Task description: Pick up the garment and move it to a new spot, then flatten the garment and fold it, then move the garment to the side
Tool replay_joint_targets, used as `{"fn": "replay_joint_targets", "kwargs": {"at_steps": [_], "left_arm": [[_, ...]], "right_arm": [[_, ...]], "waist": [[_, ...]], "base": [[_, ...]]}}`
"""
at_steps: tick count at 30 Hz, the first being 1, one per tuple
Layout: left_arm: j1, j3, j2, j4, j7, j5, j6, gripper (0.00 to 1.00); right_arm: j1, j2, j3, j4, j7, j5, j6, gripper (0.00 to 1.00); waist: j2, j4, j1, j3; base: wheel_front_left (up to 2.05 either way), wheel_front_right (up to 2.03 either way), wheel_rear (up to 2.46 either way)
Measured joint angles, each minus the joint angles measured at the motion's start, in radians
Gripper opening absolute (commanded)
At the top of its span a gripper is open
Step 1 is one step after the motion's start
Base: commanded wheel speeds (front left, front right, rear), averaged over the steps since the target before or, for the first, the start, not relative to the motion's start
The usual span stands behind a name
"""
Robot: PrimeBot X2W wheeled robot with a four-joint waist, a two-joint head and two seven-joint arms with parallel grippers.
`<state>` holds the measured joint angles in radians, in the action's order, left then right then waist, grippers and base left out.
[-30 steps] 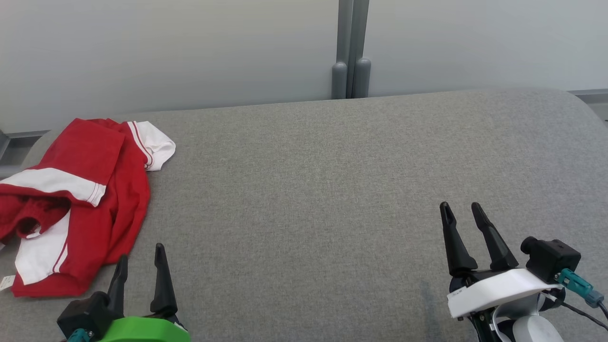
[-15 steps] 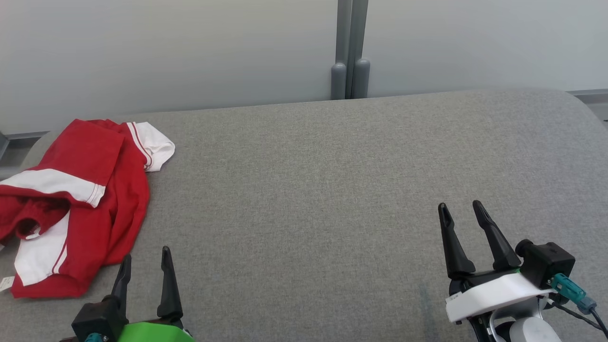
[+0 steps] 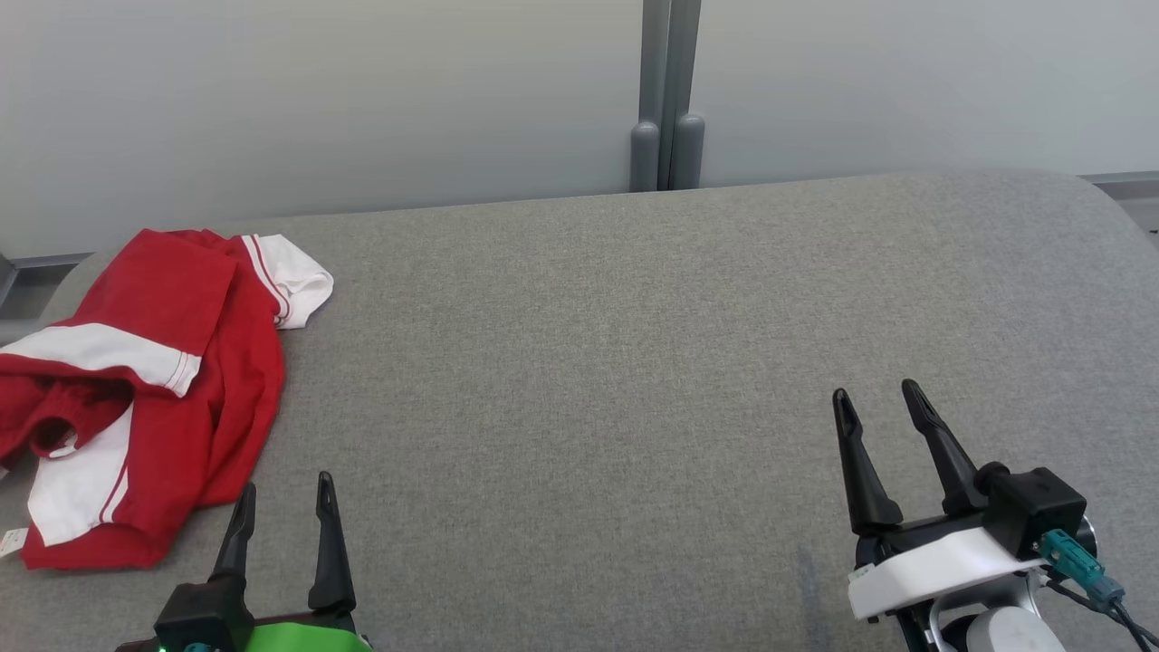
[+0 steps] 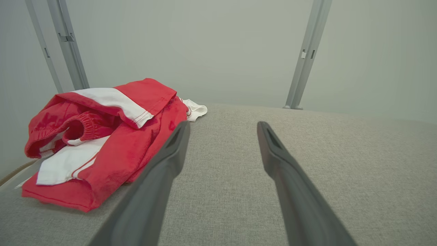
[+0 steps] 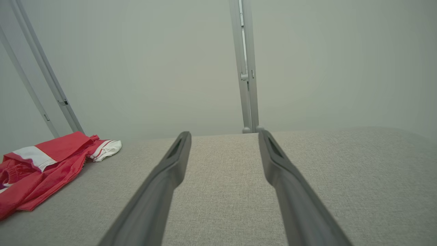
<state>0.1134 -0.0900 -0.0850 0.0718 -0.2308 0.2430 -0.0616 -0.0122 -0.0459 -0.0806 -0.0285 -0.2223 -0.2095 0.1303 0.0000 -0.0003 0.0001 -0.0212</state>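
The garment (image 3: 154, 389) is red with white bands, crumpled in a heap at the far left of the grey cushioned surface (image 3: 589, 362). It also lies left of the fingers in the left wrist view (image 4: 102, 143) and at the far left in the right wrist view (image 5: 44, 164). My left gripper (image 3: 285, 489) stands open at the lower left, just right of the garment's near corner, not touching it. At the lower right my right gripper (image 3: 878, 394) is open over bare fabric, with nothing between its fingers.
A pale wall with a grey vertical post (image 3: 668, 91) runs behind the surface. The surface's rounded edges curve off at the far left and far right. Wide bare fabric spans the middle and right.
Both grippers have barely moved; the left one slid slightly right. The garment has not moved.
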Motion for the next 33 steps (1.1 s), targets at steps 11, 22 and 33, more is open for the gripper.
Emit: {"fn": "replay_joint_targets", "kwargs": {"at_steps": [11, 22, 33], "left_arm": [[0.012, -0.006, 0.005, 0.003, -0.018, -0.056, -0.002, 1.00], [0.016, -0.013, 0.004, 0.012, -0.032, -0.097, -0.013, 1.00], [0.016, -0.018, 0.003, 0.021, -0.032, -0.094, -0.018, 1.00]], "right_arm": [[0.000, -0.001, -0.007, -0.025, -0.026, 0.048, 0.000, 1.00], [0.000, -0.002, -0.015, -0.033, -0.040, 0.090, 0.000, 1.00], [0.001, -0.002, -0.014, -0.038, -0.040, 0.086, 0.000, 1.00]], "waist": [[0.0000, -0.001, 0.0000, -0.004], [0.0000, -0.001, 0.0000, -0.005], [0.0000, -0.001, 0.0000, -0.004]], "base": [[0.00, 0.00, 0.00], [0.00, 0.00, 0.00], [0.00, 0.00, 0.00]]}}
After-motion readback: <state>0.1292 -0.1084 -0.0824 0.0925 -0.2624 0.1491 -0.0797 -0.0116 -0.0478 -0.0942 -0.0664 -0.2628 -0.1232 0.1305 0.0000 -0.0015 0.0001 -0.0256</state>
